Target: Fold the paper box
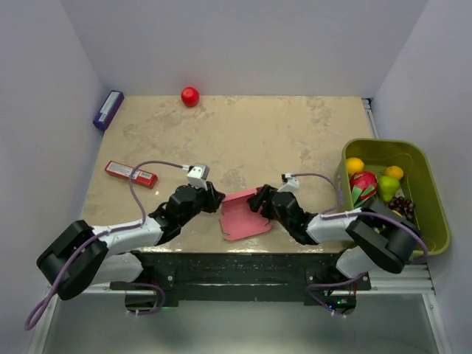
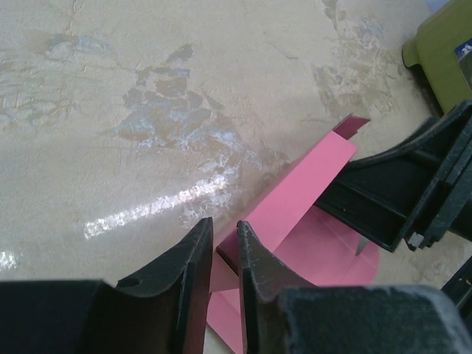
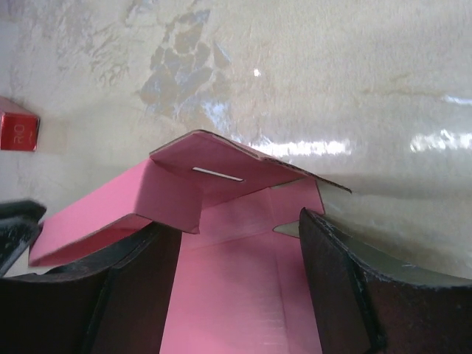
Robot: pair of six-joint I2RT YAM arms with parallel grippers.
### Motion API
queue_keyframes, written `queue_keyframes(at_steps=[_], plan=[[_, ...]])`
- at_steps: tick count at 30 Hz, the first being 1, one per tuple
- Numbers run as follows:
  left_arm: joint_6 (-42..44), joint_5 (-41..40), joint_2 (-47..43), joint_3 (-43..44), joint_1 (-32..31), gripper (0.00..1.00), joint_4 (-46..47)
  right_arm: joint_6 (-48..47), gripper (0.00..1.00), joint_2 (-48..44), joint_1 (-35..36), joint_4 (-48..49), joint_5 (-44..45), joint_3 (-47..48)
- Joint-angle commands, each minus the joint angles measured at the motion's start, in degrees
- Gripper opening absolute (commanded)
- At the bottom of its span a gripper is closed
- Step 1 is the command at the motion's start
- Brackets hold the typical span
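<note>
The pink paper box (image 1: 240,217) lies partly folded near the table's front edge, between both grippers. In the left wrist view one wall of the paper box (image 2: 310,184) stands up, and its near end reaches into the narrow gap of my left gripper (image 2: 223,225). That end rests against one finger and is not pinched. In the top view my left gripper (image 1: 216,200) is at the box's left edge. My right gripper (image 1: 259,203) is at the box's right end. It stands wide open (image 3: 236,221) over the box floor (image 3: 236,295), below a raised slotted flap.
A green bin (image 1: 434,188) of fruit stands at the right edge; its corner (image 2: 442,51) shows in the left wrist view. A narrow red packet (image 1: 131,173) lies at the left. A red ball (image 1: 190,96) and a purple box (image 1: 108,109) sit at the back.
</note>
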Motion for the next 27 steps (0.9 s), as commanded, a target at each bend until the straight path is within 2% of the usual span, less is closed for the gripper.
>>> queue_keyframes(at_steps=[1, 2, 3, 6, 9, 13, 15, 18, 20, 26, 27], plan=[[4.36, -2.45, 2.92, 4.06, 0.07, 0.32, -8.58, 2.54, 0.70, -6.55, 0.29, -13.57, -3.07, -3.22], [4.72, -2.81, 2.75, 5.80, 0.16, 0.36, -9.46, 2.45, 0.72, -8.48, 0.29, -17.24, -2.90, -3.57], [5.16, -2.81, 2.40, 6.69, 0.33, 0.46, -10.26, 1.84, 0.73, -13.54, 0.29, -19.19, -2.72, -3.66], [6.48, -3.69, 0.03, 10.21, 0.60, 0.67, -13.77, -0.44, 0.75, -20.69, 0.29, -28.15, -1.59, -2.96], [6.92, -4.48, -2.78, 12.41, 0.86, 0.75, -17.73, -1.94, 0.77, -27.91, 0.20, -35.11, -0.09, -1.90], [3.77, -3.00, -7.17, 10.67, 0.95, 0.78, -20.98, -2.64, 0.77, -30.12, 0.20, -40.30, -0.61, -1.19], [1.83, -1.59, -10.25, 7.07, 0.95, 0.78, -20.64, -2.99, 0.77, -29.77, 0.20, -41.36, -0.18, -1.28], [-1.95, 1.66, -14.20, 1.62, 0.86, 0.78, -19.23, -4.92, 0.76, -30.90, 0.11, -42.33, 2.72, -0.85], [-3.89, 2.98, -16.93, -1.80, 0.86, 0.78, -18.97, -6.94, 0.77, -31.87, -0.06, -43.03, 7.72, 0.21], [-6.26, 6.24, -19.14, -5.78, 0.86, 0.78, -18.97, -17.05, 0.70, -28.28, -1.38, -33.11, 9.75, 2.05], [-6.96, 6.33, -19.40, -6.13, 0.86, 0.78, -18.97, -18.45, 0.66, -26.18, -1.64, -31.71, 9.15, 2.40]])
